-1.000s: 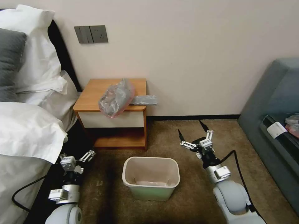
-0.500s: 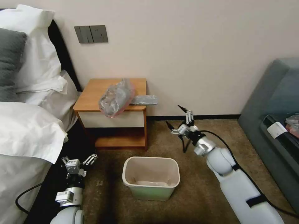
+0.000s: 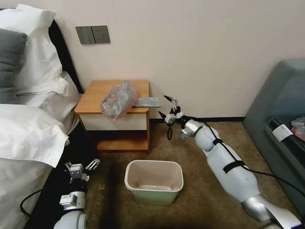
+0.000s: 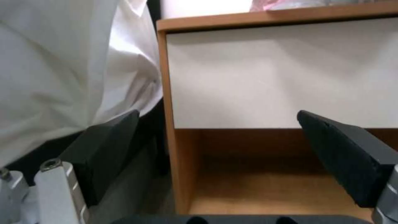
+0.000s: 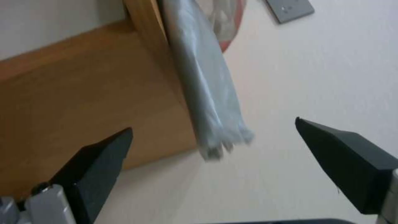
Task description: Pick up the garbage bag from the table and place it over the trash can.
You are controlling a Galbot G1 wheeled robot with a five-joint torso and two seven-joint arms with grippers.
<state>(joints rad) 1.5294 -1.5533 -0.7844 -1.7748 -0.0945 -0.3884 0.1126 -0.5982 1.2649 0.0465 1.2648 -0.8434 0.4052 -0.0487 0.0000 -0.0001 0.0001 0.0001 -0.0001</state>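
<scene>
The garbage bag [image 3: 119,99], crumpled translucent grey with a pink-red band, lies on the counter [image 3: 95,95], one grey tail hanging past its right edge. The right end effector [image 3: 166,106] hovers just beside that tail, fingers spread and empty. The trash can [image 3: 154,181] stands on the brown carpet [image 3: 197,197] below. The left end effector [image 3: 83,165] waits low beside the bed [image 3: 25,133], jaws apart.

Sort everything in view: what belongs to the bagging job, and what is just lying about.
Job:
garbage bag on the table
trash can on the carpet
right end effector, open beside the bag's overhanging end
left end effector, open, low beside the bed

Lying about:
pillows
sofa
wall switches
</scene>
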